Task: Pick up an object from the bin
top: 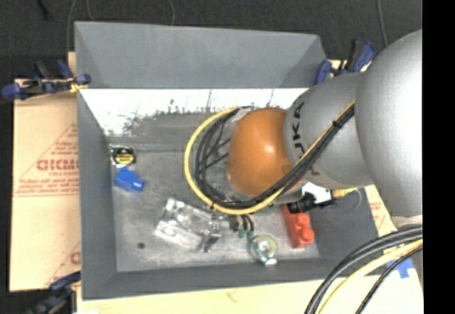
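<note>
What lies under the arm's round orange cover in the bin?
A red plastic block and a clear plastic package show at its lower edge; whatever lies beneath is hidden.

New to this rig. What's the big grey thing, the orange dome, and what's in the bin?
One camera looks down into a grey metal bin from above, slightly sideways. The big grey shape is a robot arm reaching in from the right; the orange dome and cables are part of it. Its pincer is low over a clear plastic piece near the bin's front. Also on the floor: a blue block and a small yellow-and-black round thing at left, a red block and a greenish round piece at right. I can't see anything held.
</note>
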Available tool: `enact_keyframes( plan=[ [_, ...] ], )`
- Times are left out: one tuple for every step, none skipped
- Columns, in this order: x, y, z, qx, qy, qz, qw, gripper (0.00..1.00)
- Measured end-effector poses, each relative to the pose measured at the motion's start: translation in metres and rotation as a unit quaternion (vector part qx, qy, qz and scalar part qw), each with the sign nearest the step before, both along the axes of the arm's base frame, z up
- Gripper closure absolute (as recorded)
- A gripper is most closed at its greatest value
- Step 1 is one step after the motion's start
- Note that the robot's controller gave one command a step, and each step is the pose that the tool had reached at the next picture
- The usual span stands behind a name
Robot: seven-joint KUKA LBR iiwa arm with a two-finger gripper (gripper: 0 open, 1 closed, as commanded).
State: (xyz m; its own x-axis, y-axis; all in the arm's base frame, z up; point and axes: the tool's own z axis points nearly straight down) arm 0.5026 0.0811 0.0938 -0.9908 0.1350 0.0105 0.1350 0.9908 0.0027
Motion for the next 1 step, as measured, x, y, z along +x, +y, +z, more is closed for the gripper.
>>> enact_keyframes(
  plan=[
    [-0.0083,0.0187,0.1344,-0.001,-0.0085,-0.021,0.9998,1.0]
  ],
)
